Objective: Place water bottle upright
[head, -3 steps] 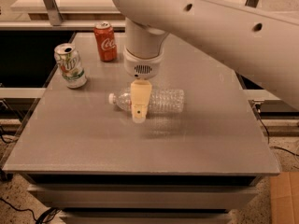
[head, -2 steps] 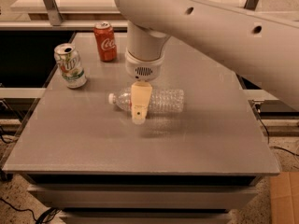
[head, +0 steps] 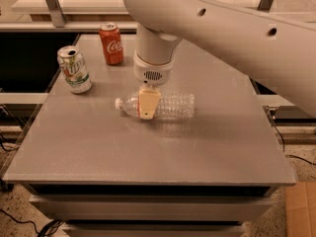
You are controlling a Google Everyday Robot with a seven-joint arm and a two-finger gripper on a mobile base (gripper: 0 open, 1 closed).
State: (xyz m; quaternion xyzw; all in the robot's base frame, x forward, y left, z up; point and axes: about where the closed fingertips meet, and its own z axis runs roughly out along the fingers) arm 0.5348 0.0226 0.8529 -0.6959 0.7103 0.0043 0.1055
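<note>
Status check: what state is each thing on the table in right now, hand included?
water bottle: lying on its side, white cap on
hand: low over the table, at the bottle's shoulder near the cap end
red cola can: upright
green-and-white soda can: upright

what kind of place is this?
Likely a lab or office test area: a plain grey table staged with a water bottle, a cola can and a green-and-white can, loose cables and a cardboard box beside it. The gripper sits over the lying bottle.
</note>
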